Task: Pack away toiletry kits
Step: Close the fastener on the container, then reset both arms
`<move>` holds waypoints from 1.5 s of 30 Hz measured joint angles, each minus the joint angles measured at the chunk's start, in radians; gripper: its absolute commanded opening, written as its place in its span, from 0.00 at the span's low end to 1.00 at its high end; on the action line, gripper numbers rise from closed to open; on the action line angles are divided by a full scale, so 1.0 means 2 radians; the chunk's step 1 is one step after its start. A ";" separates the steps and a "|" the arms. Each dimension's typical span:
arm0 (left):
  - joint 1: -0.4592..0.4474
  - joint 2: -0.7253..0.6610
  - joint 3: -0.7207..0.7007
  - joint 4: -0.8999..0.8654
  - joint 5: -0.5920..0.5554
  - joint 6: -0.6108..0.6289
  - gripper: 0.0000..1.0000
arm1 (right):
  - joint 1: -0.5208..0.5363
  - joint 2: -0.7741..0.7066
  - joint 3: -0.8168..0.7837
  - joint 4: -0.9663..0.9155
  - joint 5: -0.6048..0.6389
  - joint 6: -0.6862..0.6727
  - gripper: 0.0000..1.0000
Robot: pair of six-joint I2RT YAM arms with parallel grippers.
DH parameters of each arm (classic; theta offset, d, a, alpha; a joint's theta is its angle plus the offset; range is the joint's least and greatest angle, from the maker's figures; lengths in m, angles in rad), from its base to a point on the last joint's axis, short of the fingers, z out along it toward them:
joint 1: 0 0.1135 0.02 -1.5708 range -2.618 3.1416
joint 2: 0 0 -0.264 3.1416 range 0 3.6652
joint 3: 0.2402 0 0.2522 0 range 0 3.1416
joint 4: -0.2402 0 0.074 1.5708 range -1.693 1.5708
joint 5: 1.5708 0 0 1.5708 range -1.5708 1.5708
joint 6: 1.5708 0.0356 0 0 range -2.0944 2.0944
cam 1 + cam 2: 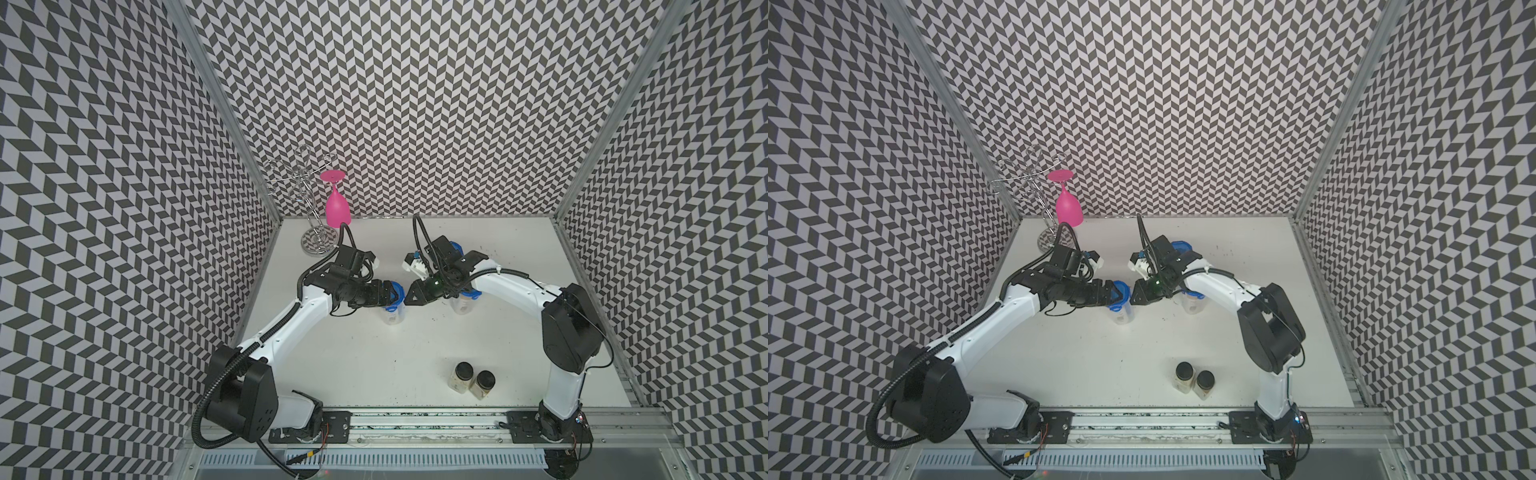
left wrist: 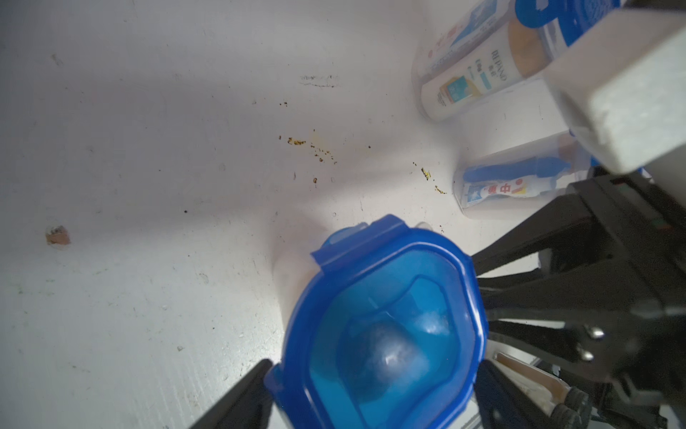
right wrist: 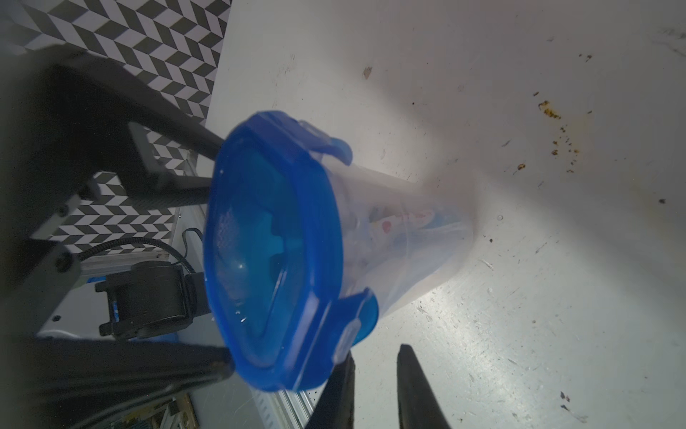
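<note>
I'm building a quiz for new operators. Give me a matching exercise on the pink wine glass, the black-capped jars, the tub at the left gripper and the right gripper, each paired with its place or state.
Things:
1. pink wine glass
2. black-capped jars
3. blue-lidded tub
4. right gripper

Places or states:
A. jaws nearly together, holding nothing
B. upside down, at the back left
C. side by side, at the front right
D. upright, between the left gripper's spread jaws

Pairs: 1-B, 2-C, 3-D, 4-A
</note>
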 measured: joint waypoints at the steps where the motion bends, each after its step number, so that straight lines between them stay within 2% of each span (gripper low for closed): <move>1: 0.000 0.000 0.005 -0.003 0.000 0.003 0.97 | -0.003 -0.006 -0.002 0.000 0.002 -0.001 0.26; 11: 0.022 -0.013 0.018 -0.029 -0.011 0.027 1.00 | -0.016 -0.056 -0.004 -0.001 0.045 -0.013 0.47; 15: 0.051 -0.062 0.012 -0.021 -0.038 0.038 1.00 | -0.020 -0.122 -0.025 0.014 0.086 -0.027 0.73; 17: 0.072 -0.107 -0.005 0.001 -0.047 0.047 1.00 | -0.026 -0.180 -0.051 0.047 0.124 -0.036 1.00; 21: 0.110 -0.159 -0.041 0.049 -0.055 0.051 1.00 | -0.079 -0.307 -0.147 0.155 0.172 -0.043 1.00; 23: 0.129 -0.179 -0.080 0.087 -0.063 0.044 1.00 | -0.139 -0.376 -0.229 0.232 0.194 -0.037 1.00; 26: 0.158 -0.204 -0.142 0.129 -0.085 0.032 1.00 | -0.217 -0.426 -0.320 0.306 0.242 -0.018 1.00; 31: 0.214 -0.205 -0.201 0.190 -0.157 0.022 1.00 | -0.293 -0.383 -0.389 0.408 0.298 -0.004 1.00; 35: 0.217 -0.202 -0.256 0.278 -0.222 0.028 1.00 | -0.327 -0.326 -0.453 0.476 0.304 -0.018 1.00; 41: 0.217 -0.167 -0.307 0.388 -0.270 0.048 1.00 | -0.337 -0.252 -0.474 0.558 0.300 -0.038 1.00; 45: 0.217 -0.114 -0.316 0.463 -0.288 0.057 1.00 | -0.337 -0.216 -0.478 0.623 0.290 -0.044 1.00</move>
